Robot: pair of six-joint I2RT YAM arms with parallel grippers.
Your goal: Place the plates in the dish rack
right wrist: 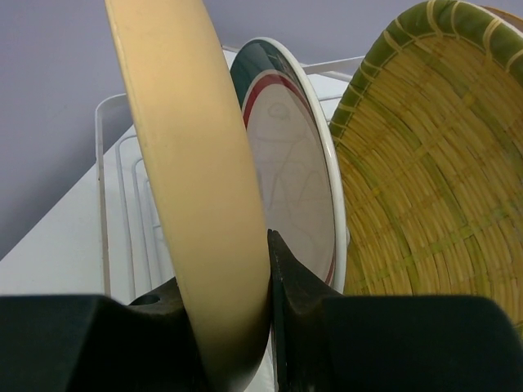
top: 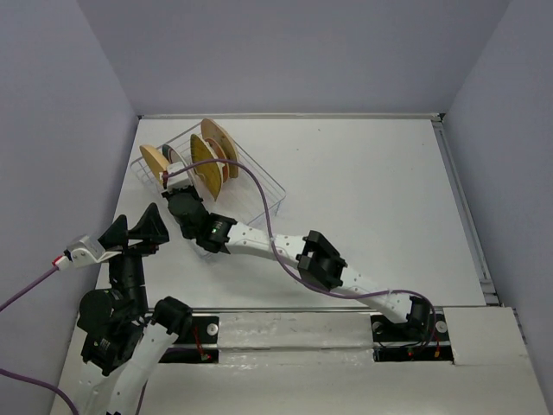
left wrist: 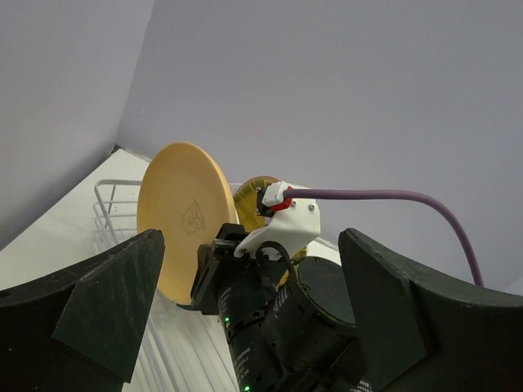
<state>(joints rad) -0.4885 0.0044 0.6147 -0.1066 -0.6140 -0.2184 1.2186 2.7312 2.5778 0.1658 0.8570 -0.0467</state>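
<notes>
Tan plate [right wrist: 188, 163] upright, pinched at rim by right gripper [right wrist: 233, 282], apparently inside dish rack [top: 259, 186]; left gripper [top: 136, 227] wide open.

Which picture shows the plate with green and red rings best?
The right wrist view. There the ringed plate stands close, green and red rim clear, between the tan plate in the right gripper and the woven yellow dish. The top view shows only its thin edge in the dish rack; the left wrist view hides it.
</notes>
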